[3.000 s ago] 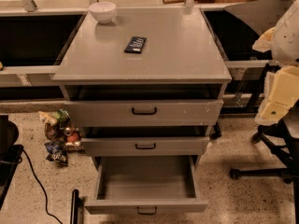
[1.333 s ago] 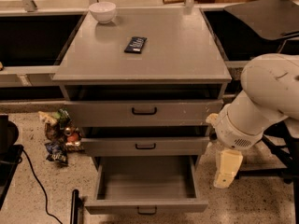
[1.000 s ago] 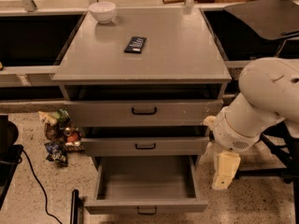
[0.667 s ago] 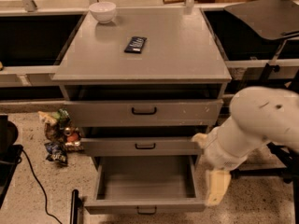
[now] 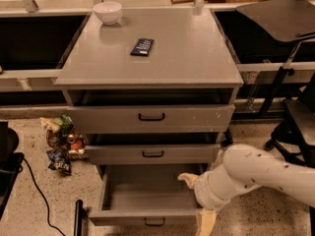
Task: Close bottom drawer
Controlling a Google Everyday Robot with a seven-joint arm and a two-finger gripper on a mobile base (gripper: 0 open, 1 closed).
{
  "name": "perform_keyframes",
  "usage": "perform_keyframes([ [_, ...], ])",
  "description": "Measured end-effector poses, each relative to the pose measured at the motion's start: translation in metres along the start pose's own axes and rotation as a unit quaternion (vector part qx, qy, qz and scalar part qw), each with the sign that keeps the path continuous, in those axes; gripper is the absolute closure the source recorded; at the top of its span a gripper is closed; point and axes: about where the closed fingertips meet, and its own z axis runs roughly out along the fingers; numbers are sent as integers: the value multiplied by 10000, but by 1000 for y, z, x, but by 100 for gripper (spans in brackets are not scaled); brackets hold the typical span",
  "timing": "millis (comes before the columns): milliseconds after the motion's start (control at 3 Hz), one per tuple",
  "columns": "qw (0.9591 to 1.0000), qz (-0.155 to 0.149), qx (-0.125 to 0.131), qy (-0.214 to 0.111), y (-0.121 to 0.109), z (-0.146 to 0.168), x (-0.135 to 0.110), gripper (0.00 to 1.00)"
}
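The bottom drawer point(image 5: 147, 193) of the grey cabinet point(image 5: 147, 58) is pulled well out. Its narrow front panel with a small black loop handle point(image 5: 154, 222) is nearest to me, and the grey box inside is empty. My white arm point(image 5: 261, 171) reaches in from the right. The gripper point(image 5: 198, 201) is at the drawer's right front corner, over its right wall. One cream finger point(image 5: 188, 179) points up-left over the drawer's inside. The other points down past the front panel. The fingers stand apart and hold nothing.
The top drawer point(image 5: 151, 117) and middle drawer point(image 5: 152, 154) each stand slightly out. A white bowl point(image 5: 108, 11) and a black packet point(image 5: 142, 46) lie on the cabinet top. Snack bags point(image 5: 61, 141) lie on the floor at left. A black chair point(image 5: 295, 117) stands at right.
My arm has swung in from the right and come down and left, from beside the middle drawer to the bottom drawer's right front corner. The drawer has not moved.
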Motion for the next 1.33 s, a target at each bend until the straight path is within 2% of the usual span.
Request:
perform_keyframes([
  [333,9992,105,-355,-116,7,64,20,0],
  [1000,9988,131,-444,-165,10,73,18,0],
  [1333,9991,294,-310,-55,-3,111,53,19],
])
